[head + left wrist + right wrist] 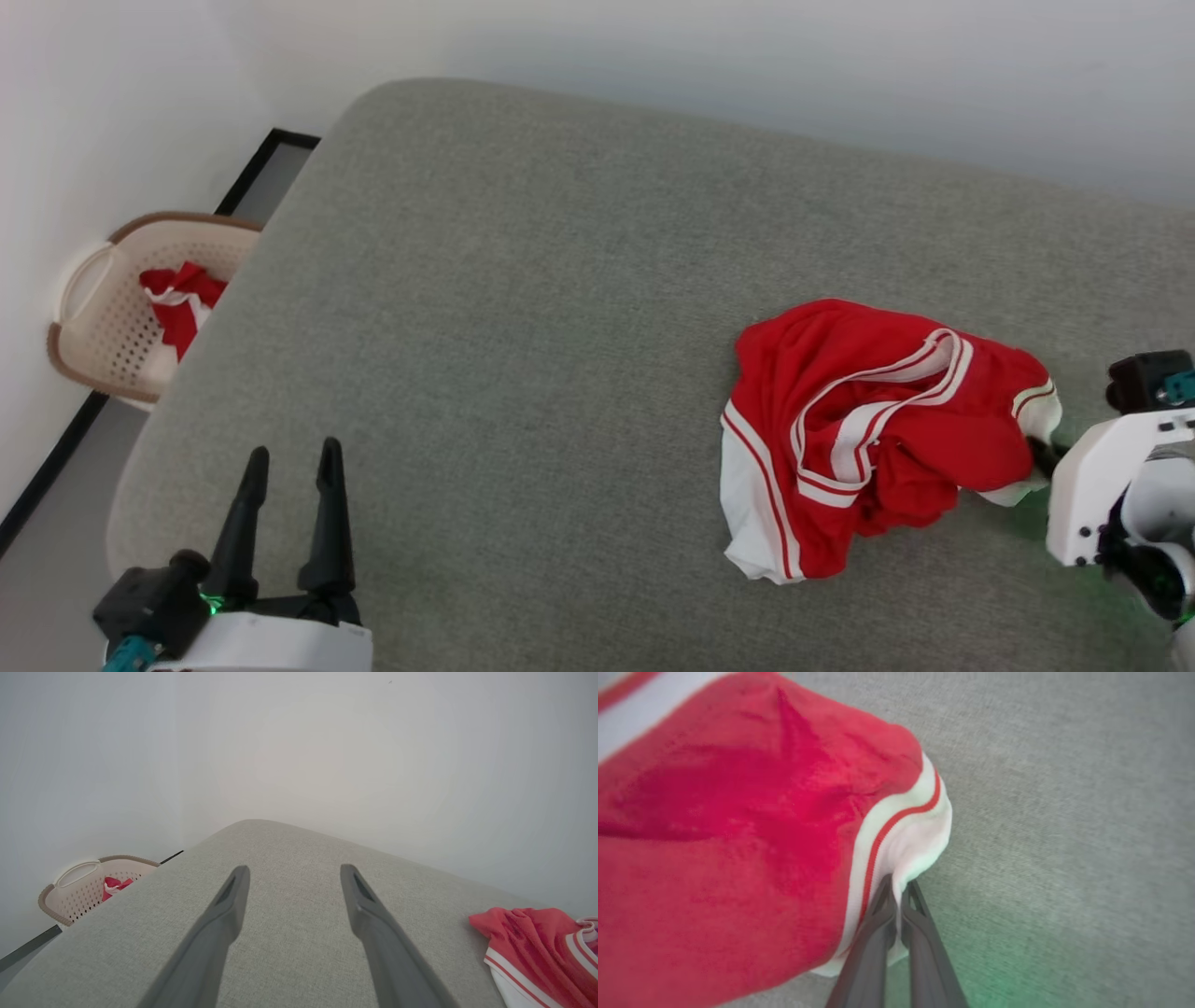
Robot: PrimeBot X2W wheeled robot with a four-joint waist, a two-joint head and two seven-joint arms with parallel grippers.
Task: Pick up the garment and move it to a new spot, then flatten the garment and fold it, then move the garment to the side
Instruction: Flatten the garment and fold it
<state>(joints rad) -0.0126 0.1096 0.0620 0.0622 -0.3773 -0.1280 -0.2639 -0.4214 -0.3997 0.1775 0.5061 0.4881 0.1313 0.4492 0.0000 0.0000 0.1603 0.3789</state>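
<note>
The garment (868, 429) lay crumpled at the right end of the grey cushion (523, 280), its white sleeve hem pinched by the right gripper (899, 884) with 2 fingers pressed together (soft, light cloth, likely to sag when lifted), the left gripper (291, 462) spread over the cushion's left front.

A beige basket (103, 327) holding red cloth (177, 308) stands beside the grey fabric surface (513, 327).

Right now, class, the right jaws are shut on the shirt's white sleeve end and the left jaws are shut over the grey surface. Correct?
No: the left jaws stand open over the grey surface, as the left wrist view shows. The right jaws do grip the garment.
</note>
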